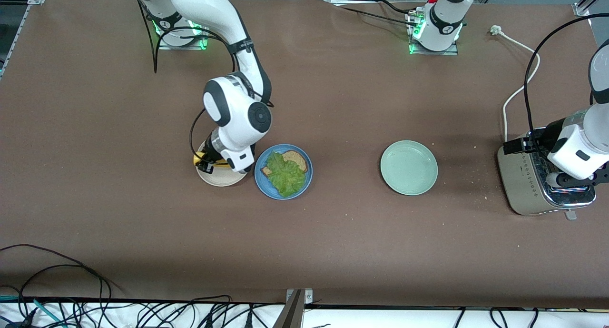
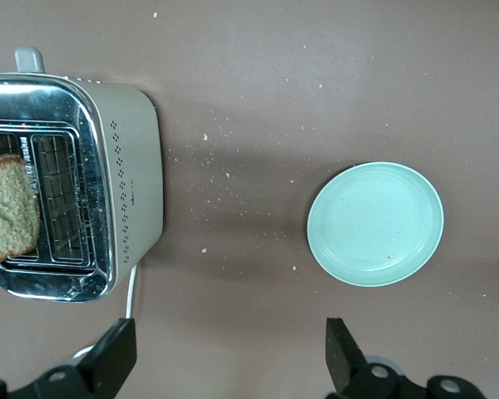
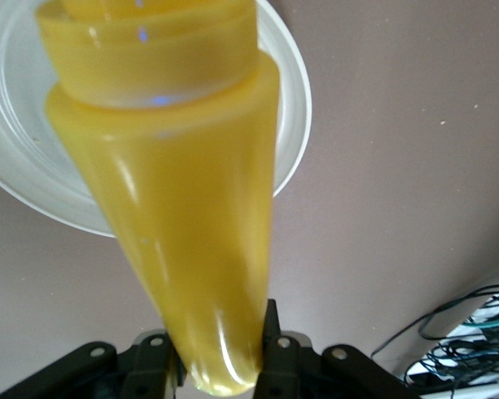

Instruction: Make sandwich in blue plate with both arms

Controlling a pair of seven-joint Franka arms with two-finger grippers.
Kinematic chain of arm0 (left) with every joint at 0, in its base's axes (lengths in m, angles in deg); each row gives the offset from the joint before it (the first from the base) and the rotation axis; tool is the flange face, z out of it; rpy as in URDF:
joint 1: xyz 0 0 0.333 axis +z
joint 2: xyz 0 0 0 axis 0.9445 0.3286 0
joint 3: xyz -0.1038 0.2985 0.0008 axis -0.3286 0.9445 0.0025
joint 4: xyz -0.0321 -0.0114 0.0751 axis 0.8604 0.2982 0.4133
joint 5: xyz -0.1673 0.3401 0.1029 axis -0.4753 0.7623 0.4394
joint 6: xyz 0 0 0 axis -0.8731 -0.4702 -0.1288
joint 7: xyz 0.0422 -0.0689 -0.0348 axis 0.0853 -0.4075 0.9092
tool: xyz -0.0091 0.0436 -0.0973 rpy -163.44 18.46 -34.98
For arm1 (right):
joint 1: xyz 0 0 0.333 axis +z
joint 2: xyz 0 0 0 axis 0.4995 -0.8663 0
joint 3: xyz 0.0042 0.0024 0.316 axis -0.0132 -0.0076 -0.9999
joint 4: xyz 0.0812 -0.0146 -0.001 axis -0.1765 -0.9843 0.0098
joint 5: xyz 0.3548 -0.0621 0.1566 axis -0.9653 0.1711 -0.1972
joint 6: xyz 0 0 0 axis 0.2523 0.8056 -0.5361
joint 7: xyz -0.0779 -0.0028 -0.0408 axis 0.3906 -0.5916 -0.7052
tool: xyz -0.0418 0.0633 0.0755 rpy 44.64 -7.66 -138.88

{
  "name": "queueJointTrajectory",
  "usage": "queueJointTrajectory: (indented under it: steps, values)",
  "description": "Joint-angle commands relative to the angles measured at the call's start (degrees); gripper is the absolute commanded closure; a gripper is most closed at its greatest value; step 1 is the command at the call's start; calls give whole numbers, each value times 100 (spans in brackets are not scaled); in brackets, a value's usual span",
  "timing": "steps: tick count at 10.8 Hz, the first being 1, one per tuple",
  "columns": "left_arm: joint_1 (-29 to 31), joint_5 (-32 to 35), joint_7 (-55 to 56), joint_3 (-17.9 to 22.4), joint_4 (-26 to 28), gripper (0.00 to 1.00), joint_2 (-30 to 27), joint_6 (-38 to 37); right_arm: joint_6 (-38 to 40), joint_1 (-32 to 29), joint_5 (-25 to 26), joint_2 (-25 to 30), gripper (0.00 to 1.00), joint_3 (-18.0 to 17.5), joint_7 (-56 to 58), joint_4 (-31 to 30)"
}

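I see my right gripper (image 3: pixel 224 366) clenched on a glossy yellow squeeze bottle (smooth, rounded) over the beige plate (image 1: pixel 220 179); my left gripper (image 2: pixel 229 357) hangs released over the toaster (image 2: pixel 75 187).

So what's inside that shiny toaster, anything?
One slice of brown bread stands in a slot of the toaster, its top sticking out. The slot beside it looks empty. How far down the slice reaches is hidden. The open left gripper hangs above the table beside the toaster.
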Motion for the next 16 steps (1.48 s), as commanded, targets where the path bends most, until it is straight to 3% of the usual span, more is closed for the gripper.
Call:
queueJointTrajectory:
  steps: [1,9,12,14,16]
  values:
    - [22,-13,-136,-2,49,0,-79,7,88,400,281,-286,100,252,-415,25]
    - [-13,-13,-66,-2,49,0,-97,-2,88,524,281,-411,100,314,-716,52]
    - [31,-4,-109,7,32,0,-88,-2,35,244,264,-157,100,209,-690,35]
    - [22,4,-118,7,32,0,-88,-2,26,-465,272,255,100,-368,-602,17]
    - [13,-4,-127,-2,32,0,-88,-2,17,-1466,220,634,100,-1203,-436,43]
